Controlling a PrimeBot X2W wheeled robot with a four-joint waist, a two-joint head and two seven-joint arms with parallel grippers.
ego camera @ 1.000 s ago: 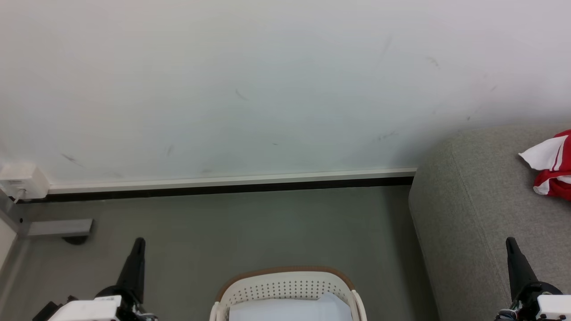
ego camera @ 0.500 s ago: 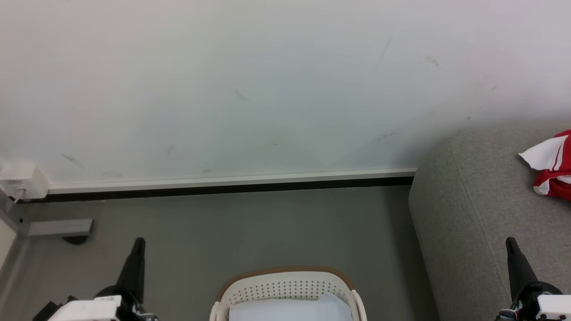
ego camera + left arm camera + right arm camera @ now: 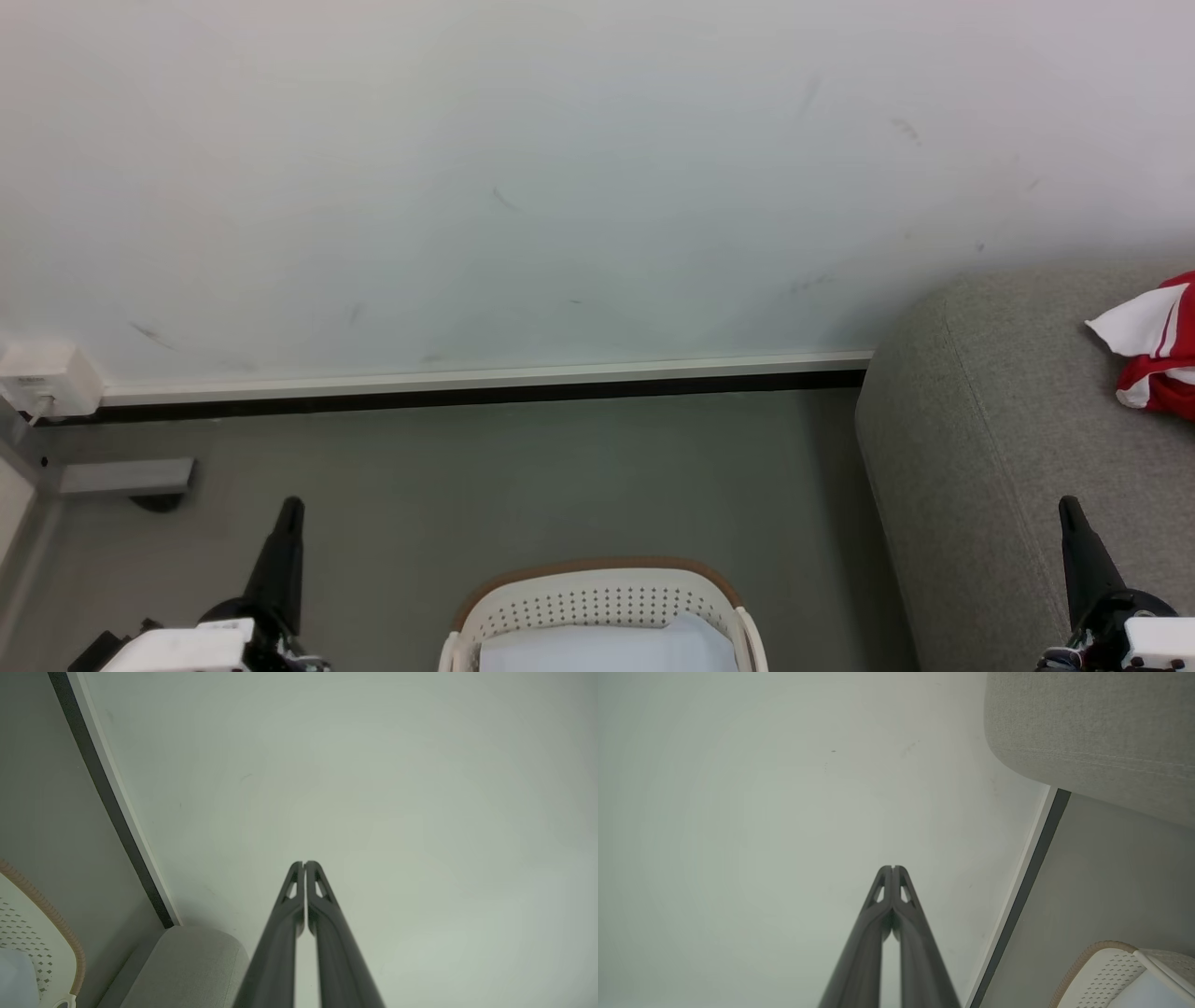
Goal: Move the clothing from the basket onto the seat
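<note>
the clothing [image 3: 1156, 347] lies on the seat [image 3: 980, 448], up and to the right of our right gripper [image 3: 1070, 506], well apart from it; the basket [image 3: 597, 597] sits between that and our left gripper [image 3: 291, 506]; both have fingers pressed together, holding nothing

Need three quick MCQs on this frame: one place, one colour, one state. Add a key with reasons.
1. Where does the red clothing lie?
A) on a table
B) on the seat
C) on a shelf

2. The rim of the basket is:
A) brown
B) blue
C) green

3. The left pincer and right pincer are:
A) wide open
B) shut on fabric
C) shut, empty

Key:
1 B, it rests on the grey seat at the head view's right edge.
2 A, a brown band edges the off-white perforated wall.
3 C, each wrist view shows the tips pressed together with nothing between.
</note>
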